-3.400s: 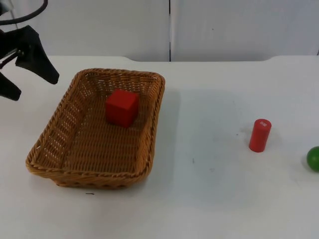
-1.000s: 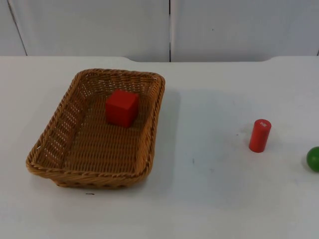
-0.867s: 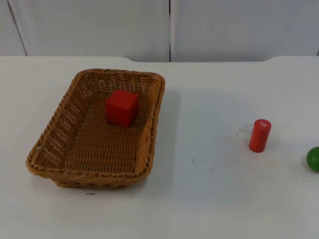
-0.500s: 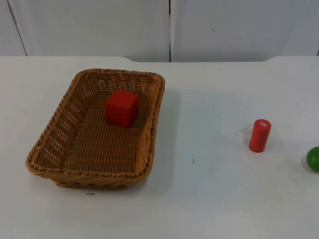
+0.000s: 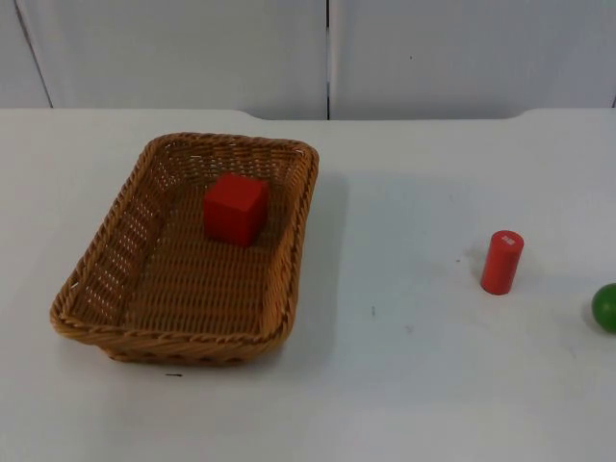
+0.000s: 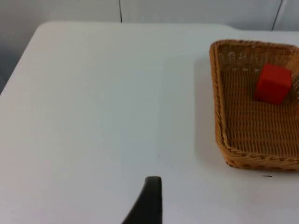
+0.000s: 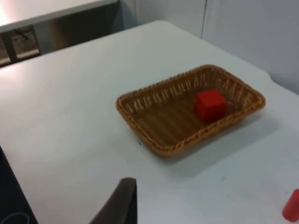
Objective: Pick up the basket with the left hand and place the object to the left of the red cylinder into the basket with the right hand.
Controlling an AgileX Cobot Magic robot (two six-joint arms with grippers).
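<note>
My left arm has pulled away from the basket [image 5: 183,252], which sits on the worktop [image 5: 404,385] holding the red cube [image 5: 234,207]. Whether my grippers are released or clenched I cannot tell. The task looks finished.

One black fingertip of the left gripper [image 6: 148,200] stands in the left wrist view, held above the white table, touching nothing. One dark fingertip of the right gripper [image 7: 122,201] stands in the right wrist view, likewise raised above the table. Whether either gripper's fingers are parted cannot be told.

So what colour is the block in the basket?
Red; the block shows best in the top view.
</note>
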